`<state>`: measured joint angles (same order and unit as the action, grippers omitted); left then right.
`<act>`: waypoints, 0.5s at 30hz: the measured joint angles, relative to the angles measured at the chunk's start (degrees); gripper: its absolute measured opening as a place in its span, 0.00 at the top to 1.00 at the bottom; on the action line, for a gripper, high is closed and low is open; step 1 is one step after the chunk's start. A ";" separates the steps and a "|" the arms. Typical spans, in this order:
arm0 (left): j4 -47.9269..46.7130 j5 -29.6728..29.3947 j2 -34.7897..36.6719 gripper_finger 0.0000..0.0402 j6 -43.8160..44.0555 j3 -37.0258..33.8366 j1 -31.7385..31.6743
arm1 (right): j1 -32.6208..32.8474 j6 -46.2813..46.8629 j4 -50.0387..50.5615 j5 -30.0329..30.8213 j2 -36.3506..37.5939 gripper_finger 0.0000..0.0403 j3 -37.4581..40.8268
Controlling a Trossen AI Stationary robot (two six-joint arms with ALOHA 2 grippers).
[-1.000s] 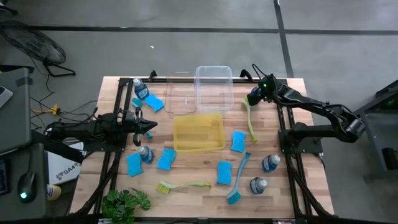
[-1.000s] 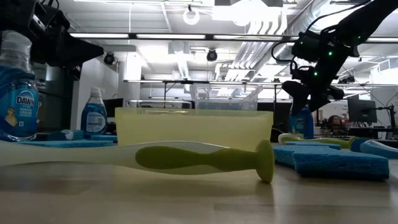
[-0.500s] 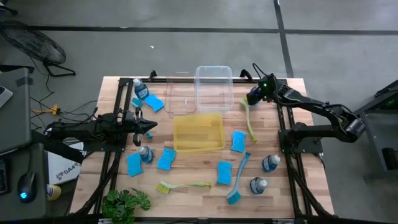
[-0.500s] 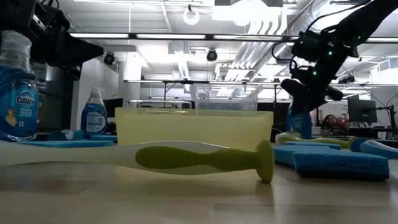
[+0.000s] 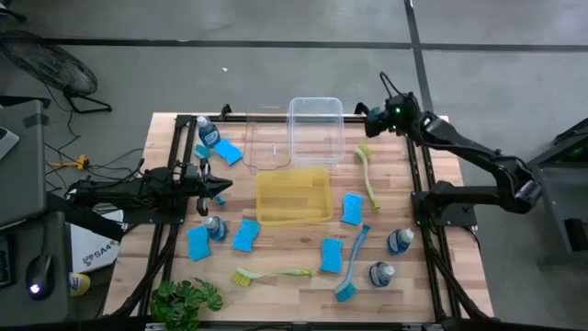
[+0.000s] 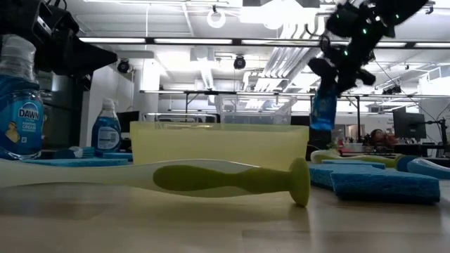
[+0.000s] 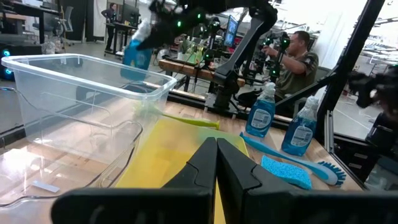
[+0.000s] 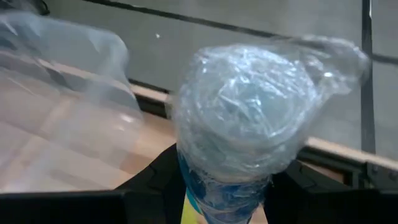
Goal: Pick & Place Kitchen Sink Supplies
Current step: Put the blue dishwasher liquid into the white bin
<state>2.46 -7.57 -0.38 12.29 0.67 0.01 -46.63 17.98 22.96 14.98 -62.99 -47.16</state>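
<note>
My right gripper (image 5: 371, 122) is above the table's far right part, beside the tall clear bin (image 5: 316, 129), and is shut on a small bottle of blue liquid (image 6: 323, 109) held in the air. My left gripper (image 5: 220, 187) waits shut over the table's left side, touching nothing. Four more blue bottles (image 5: 208, 131) (image 5: 214, 226) (image 5: 399, 241) stand on the wood. Blue sponges (image 5: 352, 209) (image 5: 245, 235) lie flat. A yellow-green brush (image 5: 368, 176), a second one (image 5: 271, 273) and a blue brush (image 5: 354, 265) lie on their sides. My right gripper pinches the bottle's upper part (image 6: 326, 90) between its two fingers (image 8: 158, 177), coming from above at a slant. The bottle hangs below the fingers, lifted clear of the table and slightly tilted. The cap itself is not in the hold.
A yellow bin (image 5: 293, 195) sits mid-table, with two clear bins (image 5: 266, 142) behind it toward the far edge. A green plant (image 5: 186, 299) stands at the near left corner. Two of the standing bottles are near right. A person (image 7: 295, 59) is in the room beyond the table.
My right gripper, now shut on the bottle, has risen and moved toward the far edge and the tall clear bin. The bottle, which stood on the table a second ago, now hangs lifted clear.
</note>
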 joint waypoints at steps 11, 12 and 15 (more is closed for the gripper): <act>0.00 0.02 -0.01 1.00 0.02 0.00 0.00 | 5.72 -8.09 10.30 -3.88 -9.13 0.63 -22.15; -0.01 0.01 -0.02 1.00 0.01 0.00 0.00 | 6.08 -9.18 10.92 -5.41 -10.62 0.63 -24.35; -0.02 0.02 -0.02 1.00 0.00 0.00 0.00 | 6.75 -10.90 12.66 -9.15 -15.53 0.63 -30.86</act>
<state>2.44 -7.55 -0.40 12.29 0.67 0.01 -39.88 7.08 35.61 5.83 -78.52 -78.02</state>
